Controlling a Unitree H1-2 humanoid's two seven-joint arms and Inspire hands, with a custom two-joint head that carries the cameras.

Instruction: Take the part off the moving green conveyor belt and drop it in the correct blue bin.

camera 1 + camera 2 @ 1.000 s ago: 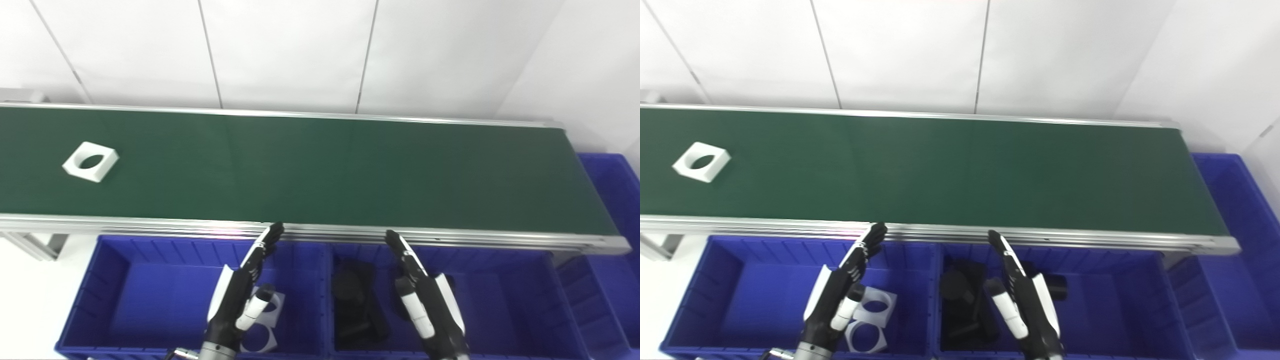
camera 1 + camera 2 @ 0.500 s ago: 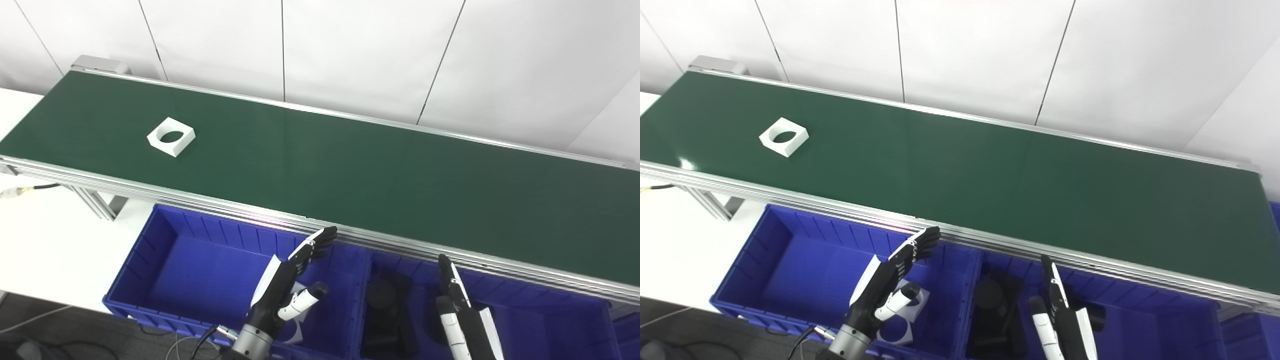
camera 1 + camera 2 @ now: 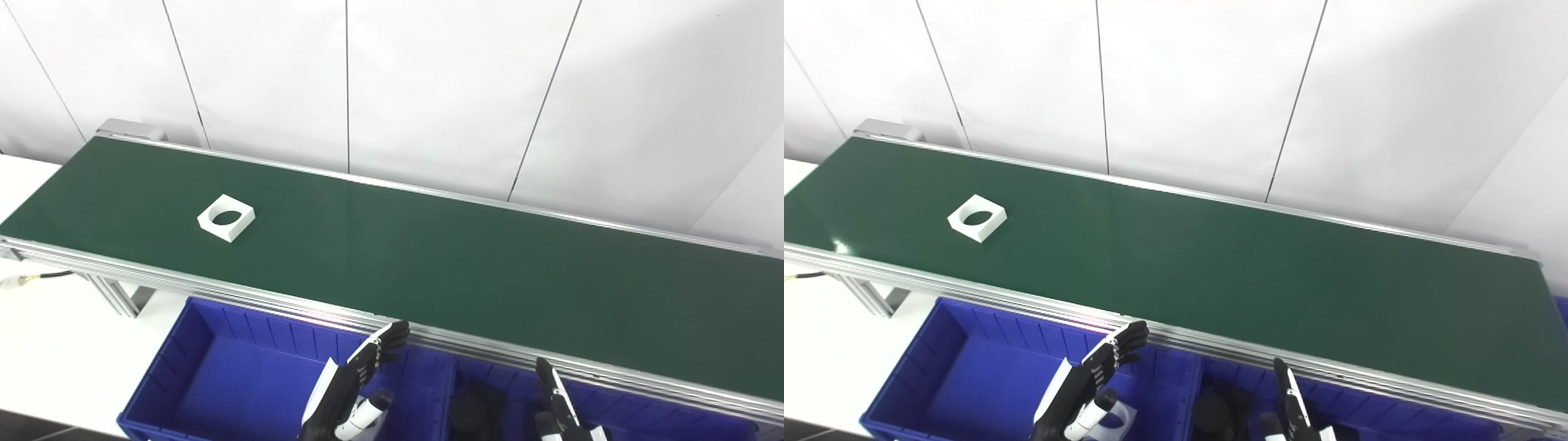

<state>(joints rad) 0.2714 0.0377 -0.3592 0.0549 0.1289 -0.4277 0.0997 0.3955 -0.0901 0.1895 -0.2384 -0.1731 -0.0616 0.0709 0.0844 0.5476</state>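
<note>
A white square part with a round hole (image 3: 226, 217) lies on the green conveyor belt (image 3: 429, 263) near its left end. My left hand (image 3: 352, 392) is open and empty above the left blue bin (image 3: 202, 367), below the belt's near rail and far right of the part. My right hand (image 3: 1291, 407) is open and empty at the bottom edge above the middle blue bin (image 3: 1231, 380), mostly cut off. The left bin holds a white part (image 3: 1118, 419); the middle bin holds black parts (image 3: 474, 413).
The belt's aluminium near rail (image 3: 245, 294) runs between the bins and the belt. A white table surface (image 3: 55, 349) lies at the left with a cable (image 3: 30, 278). A white panelled wall stands behind the belt.
The camera has swung left and tilted up, so the whole picture shifted. The white part has travelled right along the belt. Both hands stay open above the bins.
</note>
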